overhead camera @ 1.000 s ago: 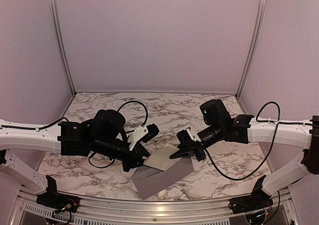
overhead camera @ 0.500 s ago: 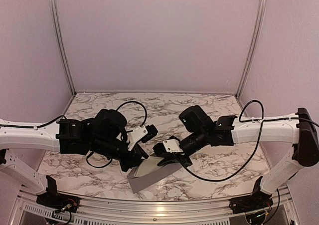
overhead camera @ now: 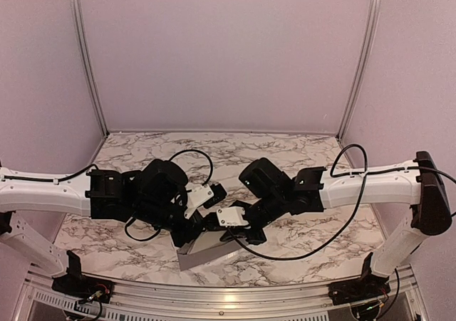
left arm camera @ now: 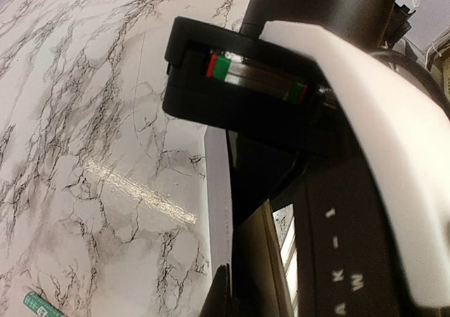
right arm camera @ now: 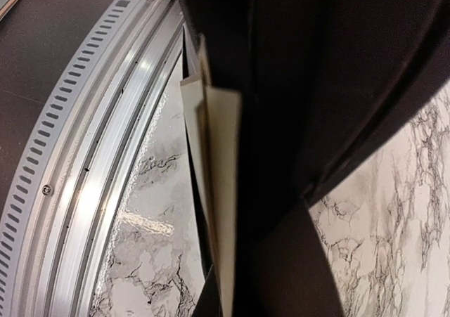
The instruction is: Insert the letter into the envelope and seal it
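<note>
Both arms met low at the near side of the table (overhead camera: 299,157) — my left gripper (overhead camera: 201,228) was clenched on the envelope (overhead camera: 201,257), as best I could judge, lifting one edge. My right gripper (overhead camera: 235,230) was pinched tight on the letter (right arm camera: 223,190), which stood edge-on between its fingers, just at the envelope's mouth. Insertion step, I reckoned — not yet in. To do it well I needed the left to hold the mouth open and steady, the letter's leading edge square to the opening, then a slow, flat slide so no corner caught or buckled.
</note>
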Robot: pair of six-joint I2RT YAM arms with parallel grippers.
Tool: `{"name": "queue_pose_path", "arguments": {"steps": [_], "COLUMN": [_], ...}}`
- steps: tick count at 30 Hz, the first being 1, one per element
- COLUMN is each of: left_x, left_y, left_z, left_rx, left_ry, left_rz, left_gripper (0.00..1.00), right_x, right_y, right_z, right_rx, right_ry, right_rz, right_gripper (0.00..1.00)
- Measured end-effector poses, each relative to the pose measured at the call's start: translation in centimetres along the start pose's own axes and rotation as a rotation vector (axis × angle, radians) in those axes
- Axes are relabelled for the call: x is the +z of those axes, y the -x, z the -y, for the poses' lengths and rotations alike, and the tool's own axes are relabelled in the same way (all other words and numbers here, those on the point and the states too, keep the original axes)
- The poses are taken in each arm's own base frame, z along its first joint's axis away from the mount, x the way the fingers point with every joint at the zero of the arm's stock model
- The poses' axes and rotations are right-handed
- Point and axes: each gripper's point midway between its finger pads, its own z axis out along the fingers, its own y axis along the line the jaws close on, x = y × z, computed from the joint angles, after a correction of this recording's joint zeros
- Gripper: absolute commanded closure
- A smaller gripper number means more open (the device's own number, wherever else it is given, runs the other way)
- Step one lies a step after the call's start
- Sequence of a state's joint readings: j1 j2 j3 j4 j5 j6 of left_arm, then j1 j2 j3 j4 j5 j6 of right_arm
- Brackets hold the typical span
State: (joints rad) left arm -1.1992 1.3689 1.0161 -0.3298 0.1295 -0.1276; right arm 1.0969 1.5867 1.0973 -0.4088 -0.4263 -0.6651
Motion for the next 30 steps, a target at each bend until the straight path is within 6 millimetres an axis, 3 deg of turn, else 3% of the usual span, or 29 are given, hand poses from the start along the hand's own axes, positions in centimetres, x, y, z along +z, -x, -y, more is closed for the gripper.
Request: {"name": "queue_pose_path", "arguments": {"steps": [11,16,24,29,30], "left_x": [0.3,0.9,3.1,3.5,3.5], "left_y": [-0.4,-1.7,-3.2,-2.3,-2.0], "left_z": [-1.8,-2.7,-3.1,-2.6,-2.5], "left_rx": [-0.011,-0.023,-0.038,-0.031,-0.031], "left_ry": [0.092,0.124,0.121,0.096,0.092], "left_rz": [-0.008,-0.034,-0.062,-0.024,-0.012], "left_gripper": [1.0,1.0,1.0,1.0,1.0], "right_x": [0.1,1.1,1.5,0.7,0.5], "right_y": [-1.8,-2.8,-4.1,-3.7,-3.7], "right_z": [1.2,1.4,0.5,0.4,0.4], "right_rx": [0.06,0.075,0.094,0.083,0.083], "right_ry": [-0.101,-0.087,-0.058,-0.09,-0.1], "right_rz": [-0.113,-0.153,-0.183,-0.148,-0.14], "right_gripper": [1.0,1.0,0.64,0.36,0.35]}}
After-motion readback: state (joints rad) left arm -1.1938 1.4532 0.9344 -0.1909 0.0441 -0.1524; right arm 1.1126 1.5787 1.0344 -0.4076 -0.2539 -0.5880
